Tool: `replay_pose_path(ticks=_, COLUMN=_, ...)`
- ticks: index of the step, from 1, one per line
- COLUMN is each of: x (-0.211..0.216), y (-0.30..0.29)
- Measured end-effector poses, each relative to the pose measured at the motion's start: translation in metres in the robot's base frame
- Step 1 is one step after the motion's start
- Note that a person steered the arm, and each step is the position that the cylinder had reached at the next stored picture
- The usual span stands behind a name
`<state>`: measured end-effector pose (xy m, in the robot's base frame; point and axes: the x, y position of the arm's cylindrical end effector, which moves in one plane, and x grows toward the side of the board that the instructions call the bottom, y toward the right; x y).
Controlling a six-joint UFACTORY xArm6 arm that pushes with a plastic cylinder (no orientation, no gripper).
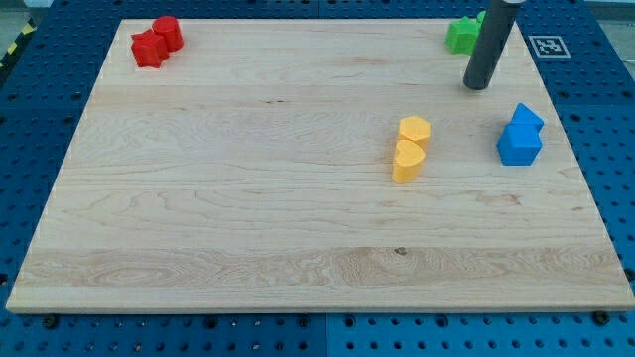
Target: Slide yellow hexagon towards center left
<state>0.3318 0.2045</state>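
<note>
1. Nearest the view's bottom lies the bare front edge of the pale wooden board (298, 288), which rests on a blue perforated table (615, 178); no block sits on this lower strip.
2. Two yellow plastic blocks stand right of the board's middle, touching each other. The upper one (415, 129) reads as the yellow hexagon; the lower yellow block (408, 162) has a shape I cannot settle, perhaps a heart or rounded form.
3. My tip (478, 85), the lower end of the dark straight rod, rests above and to the right of the yellow hexagon, near it but apart. The arm carries no jaws, so nothing is open, closed or gripping.
4. Risk 1: a push from the tip's present side would, in my judgement, drive the hexagon down-left into its yellow neighbour, so both blocks travel together.
5. Risk 2: an off-centre contact on a faceted side may spin the hexagon and let it slip off the tip.
6. Risk 3: moving round to the hexagon's right side brings the rod near the 2 blue blocks (520, 136), which it could nudge.
7. Bystanders: 2 red blocks (157, 42) at the view's top left, and 2 green blocks, one partly hidden behind the rod at the top right.
</note>
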Motion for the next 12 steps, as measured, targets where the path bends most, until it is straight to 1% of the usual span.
replay_pose_path(ticks=1, x=0.007, y=-0.001)
replay_pose_path(ticks=3, x=0.04, y=-0.025)
replay_pose_path(ticks=4, x=0.07, y=-0.036)
replay_pose_path(ticks=5, x=0.076, y=-0.036)
replay_pose_path(ticks=6, x=0.098, y=-0.036)
replay_pose_path(ticks=7, x=0.101, y=-0.042)
replay_pose_path(ticks=8, x=0.1, y=-0.07)
replay_pose_path(ticks=9, x=0.098, y=-0.08)
replay_pose_path(ticks=10, x=0.098, y=-0.101)
replay_pose_path(ticks=11, x=0.098, y=-0.135)
replay_pose_path(ticks=12, x=0.1, y=-0.15)
